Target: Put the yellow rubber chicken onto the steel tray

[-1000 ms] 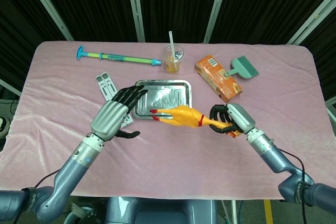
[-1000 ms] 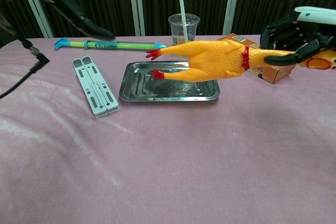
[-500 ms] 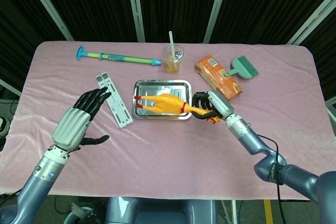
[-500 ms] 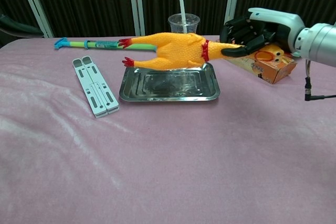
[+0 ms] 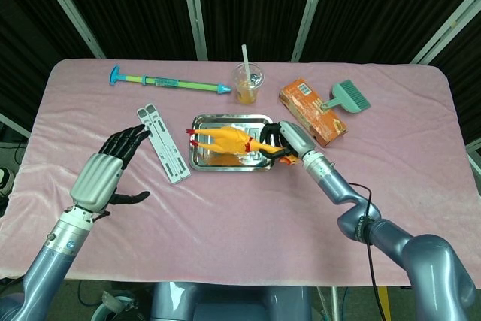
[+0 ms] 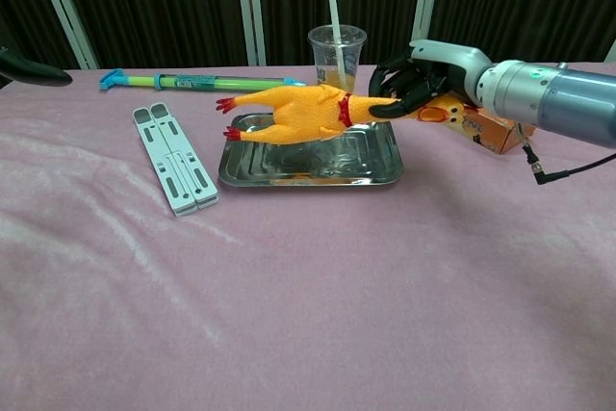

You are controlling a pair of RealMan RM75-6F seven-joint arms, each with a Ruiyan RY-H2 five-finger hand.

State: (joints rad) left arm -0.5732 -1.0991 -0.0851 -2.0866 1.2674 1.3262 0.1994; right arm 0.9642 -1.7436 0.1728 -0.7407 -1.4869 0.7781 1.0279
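The yellow rubber chicken (image 5: 224,140) (image 6: 298,113) hangs stretched over the steel tray (image 5: 204,159) (image 6: 250,174), red feet pointing left, body held in the air above the tray's floor. My right hand (image 5: 284,139) (image 6: 416,78) grips it by the neck and head at the tray's right end. My left hand (image 5: 104,173) hangs above the cloth well to the left of the tray, fingers spread, holding nothing; the chest view catches only a dark fingertip (image 6: 34,71) at its left edge.
A white folded stand (image 5: 164,152) (image 6: 175,169) lies left of the tray. Behind it are a green-blue syringe toy (image 5: 167,82), a plastic cup with straw (image 5: 248,84) (image 6: 337,50), an orange box (image 5: 313,112) and a teal brush (image 5: 349,95).
My right hand carried the chicken left and away from me, from in front of the tray down over it. My left hand drew back to the left, off the tray.
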